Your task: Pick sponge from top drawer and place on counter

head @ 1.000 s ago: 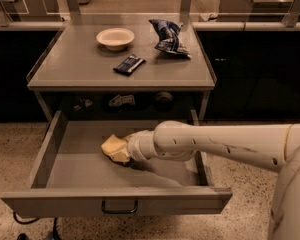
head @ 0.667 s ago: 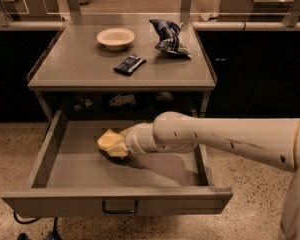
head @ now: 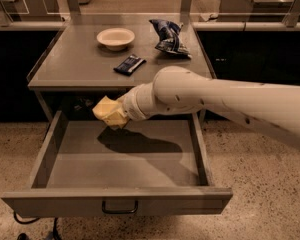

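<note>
The pale-yellow sponge (head: 109,112) hangs in the air above the back of the open top drawer (head: 117,159), just below the counter's front edge. My gripper (head: 119,113) is at the end of the white arm (head: 205,96) that reaches in from the right; it is shut on the sponge, and its fingers are mostly hidden behind it. The grey drawer is pulled fully out, its bottom bare, with a dark handle (head: 119,207) on its front. The grey-brown counter (head: 75,59) lies above and behind the sponge.
On the counter stand a cream round bowl (head: 115,38), a dark flat packet (head: 129,64) and a blue crumpled snack bag (head: 168,36). A speckled floor surrounds the cabinet. Other counters and posts run along the background.
My gripper has lifted the sponge up from the drawer bottom to just below the counter's front edge.
</note>
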Action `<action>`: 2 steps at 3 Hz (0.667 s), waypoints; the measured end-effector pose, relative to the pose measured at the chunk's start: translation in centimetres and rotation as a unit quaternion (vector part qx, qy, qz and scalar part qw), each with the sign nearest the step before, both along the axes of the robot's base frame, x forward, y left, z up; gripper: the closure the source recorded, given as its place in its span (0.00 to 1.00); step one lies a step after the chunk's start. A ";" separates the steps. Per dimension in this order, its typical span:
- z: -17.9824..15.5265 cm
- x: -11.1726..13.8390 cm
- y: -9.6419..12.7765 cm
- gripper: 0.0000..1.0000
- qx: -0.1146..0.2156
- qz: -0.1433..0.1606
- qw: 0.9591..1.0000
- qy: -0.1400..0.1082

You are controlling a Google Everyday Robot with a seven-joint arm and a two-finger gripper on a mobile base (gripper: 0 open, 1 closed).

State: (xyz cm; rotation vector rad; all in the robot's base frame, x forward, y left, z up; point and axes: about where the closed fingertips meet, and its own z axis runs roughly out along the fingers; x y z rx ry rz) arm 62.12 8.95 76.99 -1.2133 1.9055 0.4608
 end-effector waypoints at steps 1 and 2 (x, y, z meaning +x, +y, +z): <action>5.7 2.4 -1.1 1.00 -0.006 -0.019 0.999 -0.027; 9.3 5.4 -3.0 1.00 -0.002 -0.051 0.998 -0.040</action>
